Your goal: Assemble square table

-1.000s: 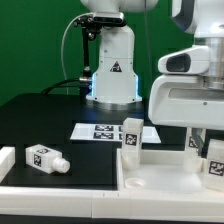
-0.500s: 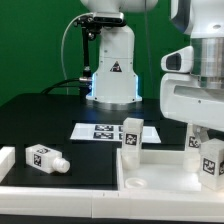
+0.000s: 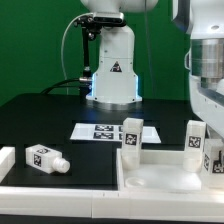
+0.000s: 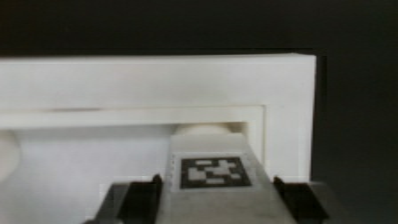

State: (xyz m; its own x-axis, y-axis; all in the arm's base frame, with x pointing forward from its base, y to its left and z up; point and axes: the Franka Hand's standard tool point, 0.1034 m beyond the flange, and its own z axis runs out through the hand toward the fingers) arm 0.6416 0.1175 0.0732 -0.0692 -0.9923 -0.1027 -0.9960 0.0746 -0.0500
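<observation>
The white square table top (image 3: 160,178) lies at the exterior view's front right, rim up. One tagged leg (image 3: 132,136) stands at its far corner on the exterior view's left. Another leg (image 3: 45,158) lies on the black mat to the exterior view's left. My gripper (image 3: 207,122) hangs over the top's corner at the exterior view's right, around an upright tagged leg (image 3: 213,155). In the wrist view my gripper (image 4: 214,198) has its dark fingers (image 4: 134,200) pressed on both sides of that leg (image 4: 214,170), above the table top's rim (image 4: 160,80). The fourth leg is not clearly visible.
The marker board (image 3: 100,131) lies on the black mat behind the table top. The robot base (image 3: 112,75) stands at the back centre. A long white rail (image 3: 50,196) runs along the front edge, and a white block (image 3: 5,160) sits at the exterior view's far left.
My gripper's body has shifted right in the exterior view, uncovering more of the leg at the table top's corner on the exterior view's right. The other legs and the table top have not moved.
</observation>
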